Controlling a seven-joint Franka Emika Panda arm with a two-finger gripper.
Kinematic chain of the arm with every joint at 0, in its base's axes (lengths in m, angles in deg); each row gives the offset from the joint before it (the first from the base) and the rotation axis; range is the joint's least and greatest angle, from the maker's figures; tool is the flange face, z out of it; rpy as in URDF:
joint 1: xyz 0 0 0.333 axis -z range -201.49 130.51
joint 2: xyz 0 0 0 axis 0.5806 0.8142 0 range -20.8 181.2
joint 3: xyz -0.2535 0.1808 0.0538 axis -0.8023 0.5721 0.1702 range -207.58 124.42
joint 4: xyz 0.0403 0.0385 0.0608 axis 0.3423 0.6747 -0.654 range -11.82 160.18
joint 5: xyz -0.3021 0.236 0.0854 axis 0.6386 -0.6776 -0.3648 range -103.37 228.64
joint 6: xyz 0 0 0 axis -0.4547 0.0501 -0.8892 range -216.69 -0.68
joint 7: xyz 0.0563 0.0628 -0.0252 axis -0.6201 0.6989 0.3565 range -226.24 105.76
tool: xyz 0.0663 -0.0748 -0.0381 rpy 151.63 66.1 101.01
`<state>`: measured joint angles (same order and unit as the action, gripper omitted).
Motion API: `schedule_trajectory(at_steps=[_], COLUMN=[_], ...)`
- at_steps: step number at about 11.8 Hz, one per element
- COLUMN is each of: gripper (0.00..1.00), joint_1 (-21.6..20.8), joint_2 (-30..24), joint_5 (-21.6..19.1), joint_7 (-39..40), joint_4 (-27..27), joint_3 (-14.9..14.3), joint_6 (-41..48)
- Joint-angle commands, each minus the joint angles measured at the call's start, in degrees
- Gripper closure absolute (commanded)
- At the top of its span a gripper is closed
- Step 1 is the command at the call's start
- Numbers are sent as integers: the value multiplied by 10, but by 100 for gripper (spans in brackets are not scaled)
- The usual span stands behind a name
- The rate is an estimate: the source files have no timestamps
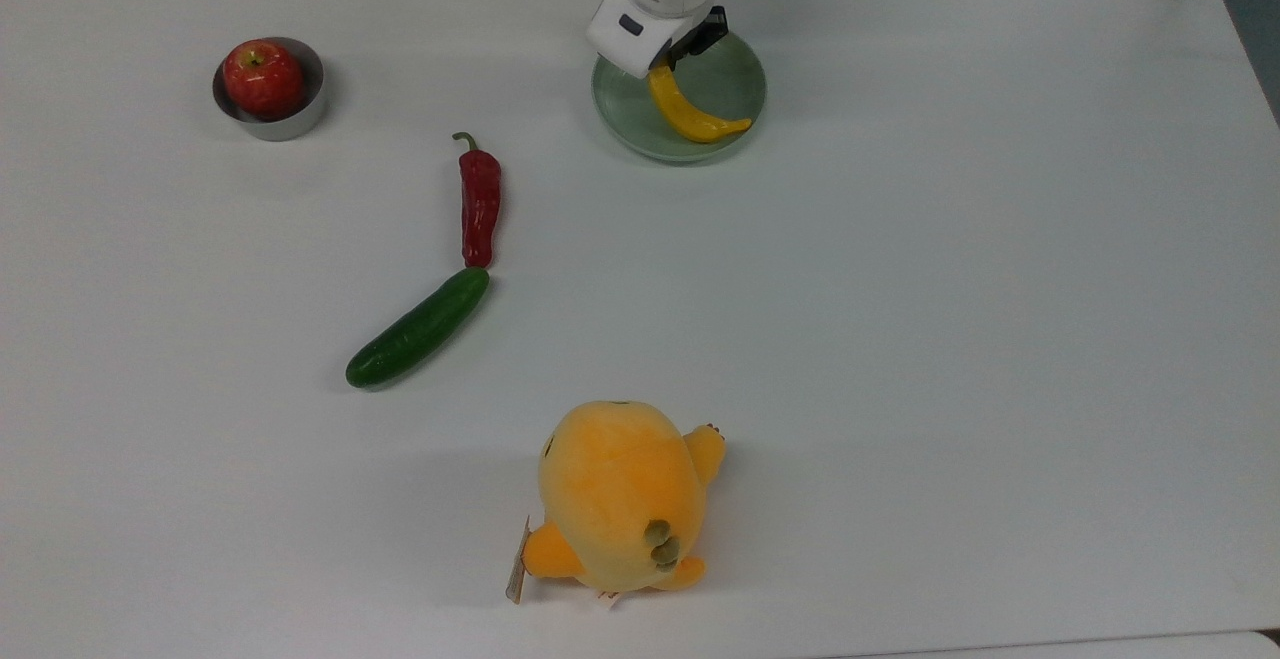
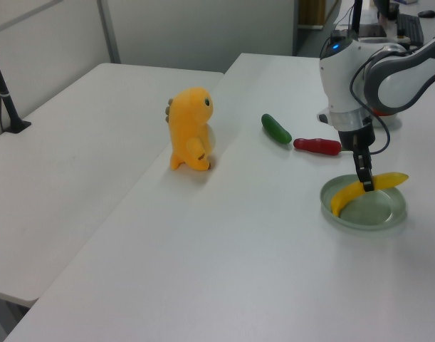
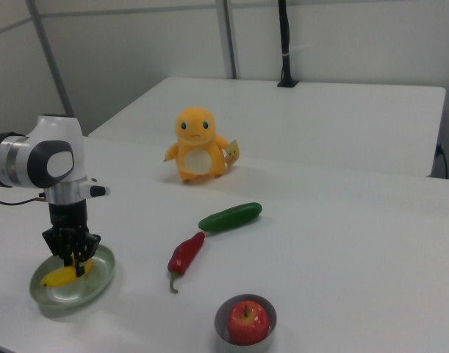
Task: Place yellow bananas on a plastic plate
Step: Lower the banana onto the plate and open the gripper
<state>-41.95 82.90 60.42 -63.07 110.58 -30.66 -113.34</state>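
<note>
A slim yellow banana (image 1: 695,116) is held near its middle in my gripper (image 1: 664,67), which is shut on it. It hangs low over the pale green plastic plate (image 1: 735,79) at the top view's far middle. In the left view the banana (image 2: 349,194) dips its lower end onto the plate (image 2: 379,214), with the gripper (image 2: 367,184) gripping it near the middle. From the right view, the gripper (image 3: 76,259) stands upright over the plate (image 3: 92,287), and the banana (image 3: 59,276) rests inside it.
A red pepper (image 1: 480,201) and a green cucumber (image 1: 418,341) lie end to end at the top view's left of centre. A steel bowl (image 1: 300,119) holds a red apple (image 1: 263,77). An orange plush toy (image 1: 620,494) stands near the front edge.
</note>
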Motion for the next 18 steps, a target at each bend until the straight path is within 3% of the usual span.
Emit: schedule_trajectory(at_steps=[1,4,8,11,14,18], gripper=[78,54,36,0,0,0], joint_1=[-2,-1,-1,-1,1,27], joint_2=[-12,-10,-10,-11,-14,-37], joint_5=[-9,-9,-9,-9,-9,-8], joint_7=[-9,-11,-12,-14,-14,-14], joint_4=[21,21,20,19,14,-108], joint_3=[0,0,0,0,0,-4], joint_6=[-22,-16,-14,-13,-8,92])
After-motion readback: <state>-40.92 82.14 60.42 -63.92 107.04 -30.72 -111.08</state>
